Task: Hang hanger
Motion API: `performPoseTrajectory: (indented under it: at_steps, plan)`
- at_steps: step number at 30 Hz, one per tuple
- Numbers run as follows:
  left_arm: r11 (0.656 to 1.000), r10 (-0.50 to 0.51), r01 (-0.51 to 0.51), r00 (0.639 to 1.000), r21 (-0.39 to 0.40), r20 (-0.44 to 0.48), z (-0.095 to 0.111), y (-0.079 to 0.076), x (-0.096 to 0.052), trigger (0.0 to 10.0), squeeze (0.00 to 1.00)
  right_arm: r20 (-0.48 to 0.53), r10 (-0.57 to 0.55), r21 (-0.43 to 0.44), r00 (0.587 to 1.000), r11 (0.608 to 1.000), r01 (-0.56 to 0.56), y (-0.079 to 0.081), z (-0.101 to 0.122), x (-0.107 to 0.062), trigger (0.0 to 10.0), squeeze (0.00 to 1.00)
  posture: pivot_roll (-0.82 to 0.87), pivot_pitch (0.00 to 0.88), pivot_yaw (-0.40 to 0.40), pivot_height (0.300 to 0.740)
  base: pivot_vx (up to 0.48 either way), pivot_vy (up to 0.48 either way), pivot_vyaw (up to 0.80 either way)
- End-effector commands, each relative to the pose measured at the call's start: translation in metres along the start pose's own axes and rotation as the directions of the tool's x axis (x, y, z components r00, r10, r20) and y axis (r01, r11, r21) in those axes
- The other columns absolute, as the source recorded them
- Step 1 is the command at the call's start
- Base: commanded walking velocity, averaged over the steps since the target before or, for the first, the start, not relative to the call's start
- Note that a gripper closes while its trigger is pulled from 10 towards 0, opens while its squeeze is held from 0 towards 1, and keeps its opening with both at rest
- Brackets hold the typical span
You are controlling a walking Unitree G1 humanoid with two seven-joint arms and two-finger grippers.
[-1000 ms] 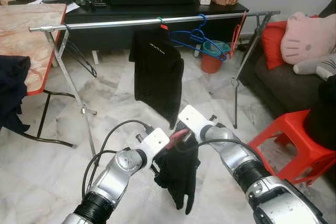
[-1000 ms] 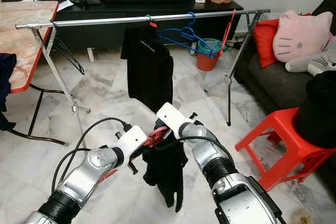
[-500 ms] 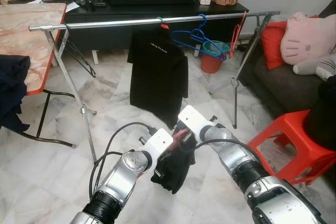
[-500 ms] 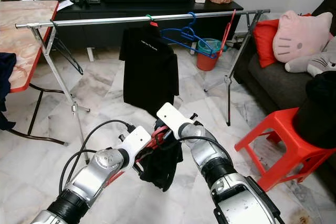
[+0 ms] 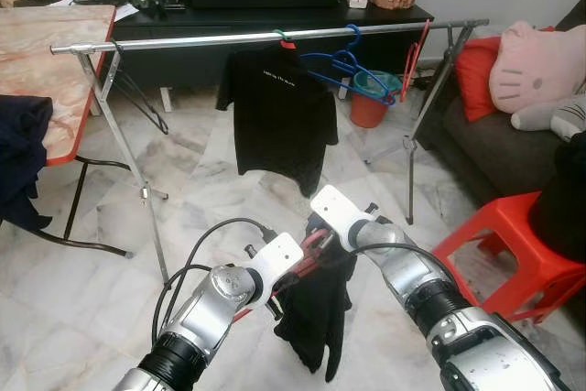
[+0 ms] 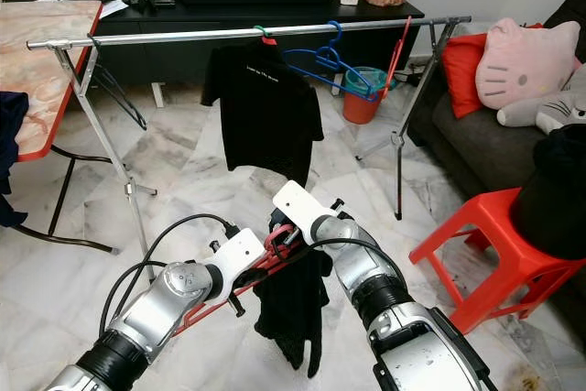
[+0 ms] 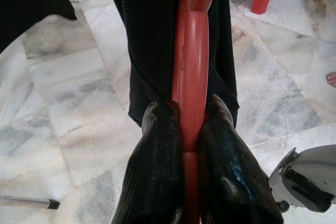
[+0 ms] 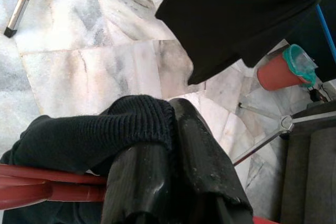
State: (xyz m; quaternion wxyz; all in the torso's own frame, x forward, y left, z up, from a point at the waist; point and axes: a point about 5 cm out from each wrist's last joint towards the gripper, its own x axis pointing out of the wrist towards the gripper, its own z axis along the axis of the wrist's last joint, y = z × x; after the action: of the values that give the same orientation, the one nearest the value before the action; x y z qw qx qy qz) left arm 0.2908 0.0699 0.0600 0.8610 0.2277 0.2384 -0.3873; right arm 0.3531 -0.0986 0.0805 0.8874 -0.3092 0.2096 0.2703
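Red plastic, thin and stiff: the hanger is held low in front of the robot, well short of the clothes rail that runs across at twelve o'clock. A dark knit garment is draped over it and hangs limp toward the marble floor.

The hanger should be light and rigid enough to steer by one arm of its frame, though smooth plastic can twist in a pinch grip. The knit is soft and floppy, its weight hanging to one side, so it may well slide off if the hanger tips. The firm places to hold are the bare red bar and the neck under the hook, not the cloth.

The left gripper has its jaws closed on the red bar, both pads pressed flat against it with no gap. The right gripper is closed too, pinching the knit collar edge where it wraps the hanger; the red bar passes just beside its fingers.

On the rail a black T-shirt already hangs at twelve o'clock, with empty blue hangers at one o'clock. A red stool stands at three o'clock.
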Motion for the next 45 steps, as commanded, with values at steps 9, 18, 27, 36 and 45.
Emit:
performPoseTrajectory:
  at_steps: [9,18,27,36,45]
  plan:
    - [0.985,-0.150,0.155,0.986,0.076,-0.069,-0.008,-0.022,0.003,10.0,0.00,0.146,0.010,-0.051,0.989,0.999,-0.003,-0.005,0.038,-0.003,10.0,0.00,0.00,0.000,-0.129,0.740,0.000,0.000,0.00]
    - [0.976,-0.134,0.155,0.981,0.150,-0.141,-0.016,-0.020,0.001,10.0,0.00,0.118,0.009,-0.107,0.993,0.994,0.004,-0.007,0.031,-0.004,10.0,0.00,0.01,0.000,-0.132,0.740,0.000,0.000,0.00]
    - [0.980,-0.025,0.063,0.980,0.187,-0.200,-0.023,-0.007,0.002,10.0,0.00,0.080,-0.057,-0.142,0.995,0.988,0.068,-0.023,0.023,-0.007,10.0,0.00,0.00,0.000,-0.131,0.740,0.000,0.000,0.00]
    - [0.974,-0.067,0.115,0.969,0.194,-0.237,-0.028,-0.013,0.002,10.0,0.00,0.096,-0.056,-0.217,0.994,0.973,0.076,-0.022,0.031,-0.008,10.0,0.00,0.00,0.000,-0.131,0.740,0.000,0.000,0.00]
    - [0.996,0.054,-0.048,0.996,0.082,-0.074,-0.007,-0.001,0.007,10.0,0.00,0.137,0.008,-0.135,0.990,0.991,0.011,-0.007,0.038,-0.005,10.0,0.00,0.00,0.000,-0.130,0.740,0.000,0.000,0.00]
